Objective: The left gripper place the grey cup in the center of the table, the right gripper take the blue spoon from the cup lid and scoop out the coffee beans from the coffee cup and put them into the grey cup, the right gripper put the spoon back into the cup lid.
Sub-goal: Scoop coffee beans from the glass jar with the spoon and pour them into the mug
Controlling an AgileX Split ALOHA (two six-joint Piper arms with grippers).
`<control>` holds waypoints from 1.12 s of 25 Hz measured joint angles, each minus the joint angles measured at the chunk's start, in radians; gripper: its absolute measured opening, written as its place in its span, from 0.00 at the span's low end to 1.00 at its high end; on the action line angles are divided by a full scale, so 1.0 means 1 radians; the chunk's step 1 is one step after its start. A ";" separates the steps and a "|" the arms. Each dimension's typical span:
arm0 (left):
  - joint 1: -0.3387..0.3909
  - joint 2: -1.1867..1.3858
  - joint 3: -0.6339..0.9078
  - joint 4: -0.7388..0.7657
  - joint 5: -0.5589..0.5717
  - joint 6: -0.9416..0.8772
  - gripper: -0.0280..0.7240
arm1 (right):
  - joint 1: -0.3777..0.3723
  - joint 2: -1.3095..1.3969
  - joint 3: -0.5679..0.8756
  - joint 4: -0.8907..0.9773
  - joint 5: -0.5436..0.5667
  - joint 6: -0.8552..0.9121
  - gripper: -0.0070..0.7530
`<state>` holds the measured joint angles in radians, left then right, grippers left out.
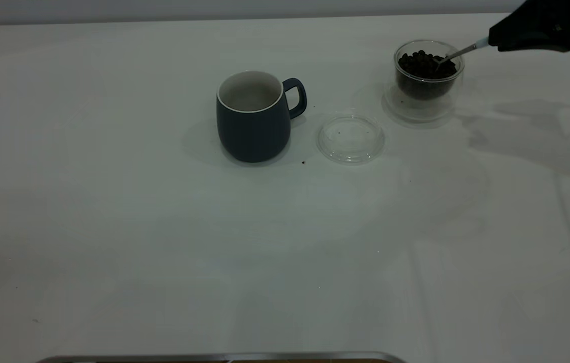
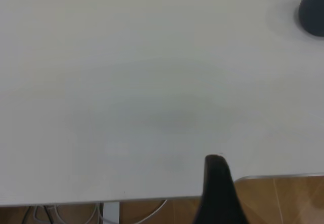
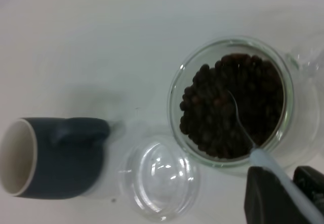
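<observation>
Mostly bare table point(image 2: 126, 82) from the left wrist cam, nothing much going on.

White top fills nearly the whole shot. A curved dark blue-grey shape sits cut off at one corner, pretty sure that's the side of the cup point(image 2: 313, 12), standing on the table, but only a sliver shows so just a bit of rim and no handle. One black finger point(image 2: 218, 191) of the left gripper pokes in near the table's edge, reaching across the edge with its tip over the top; only that one is in frame. Beyond the edge there's wooden floor point(image 2: 283, 198), a pale table leg point(image 2: 111, 213) and some light cables point(image 2: 61, 214) looping underneath.
</observation>
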<state>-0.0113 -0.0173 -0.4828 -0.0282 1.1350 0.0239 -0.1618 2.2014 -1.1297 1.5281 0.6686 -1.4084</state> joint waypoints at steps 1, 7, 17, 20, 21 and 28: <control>0.000 0.000 0.000 0.000 0.000 0.000 0.82 | -0.011 0.008 0.000 0.008 0.023 0.004 0.15; 0.000 0.000 0.000 0.000 0.000 0.000 0.82 | -0.076 0.063 0.000 0.077 0.157 0.028 0.15; 0.000 0.000 0.000 0.000 0.000 0.000 0.82 | -0.119 0.136 0.000 0.151 0.272 0.077 0.15; 0.000 0.000 0.000 0.000 0.000 0.000 0.82 | -0.128 0.150 0.000 0.170 0.296 0.095 0.15; 0.000 0.000 0.000 0.000 0.000 0.000 0.82 | -0.129 0.153 0.000 0.173 0.301 0.097 0.15; 0.000 0.000 0.000 0.000 0.000 0.001 0.82 | -0.142 0.155 0.000 0.202 0.402 0.111 0.15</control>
<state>-0.0113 -0.0173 -0.4828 -0.0286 1.1350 0.0248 -0.3038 2.3566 -1.1297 1.7305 1.0711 -1.2971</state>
